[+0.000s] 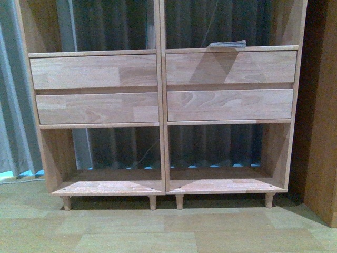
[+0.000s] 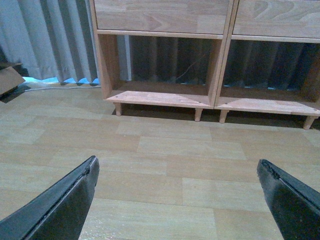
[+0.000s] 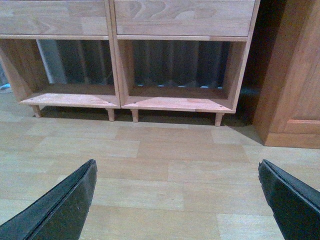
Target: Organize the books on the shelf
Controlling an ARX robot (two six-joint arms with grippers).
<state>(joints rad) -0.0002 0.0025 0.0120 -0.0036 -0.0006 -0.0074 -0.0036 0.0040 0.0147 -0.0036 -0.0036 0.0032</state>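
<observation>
The light wood shelf [image 1: 162,121] fills the front view, with four drawer fronts and open compartments above and below. A thin book [image 1: 227,44] lies flat on the board above the upper right drawer. I see only its edge, and its cover is hidden. My left gripper [image 2: 177,161] is open and empty over the floor, short of the shelf's lower left compartment [image 2: 160,95]. My right gripper [image 3: 177,162] is open and empty over the floor, short of the lower right compartment [image 3: 177,100]. Neither arm shows in the front view.
A darker brown wooden panel [image 1: 322,105] stands right of the shelf and also shows in the right wrist view [image 3: 295,75]. Grey curtains [image 1: 16,105] hang behind. A cardboard box corner [image 2: 9,80] lies at the left. Wood-look floor [image 1: 168,232] lies before the shelf.
</observation>
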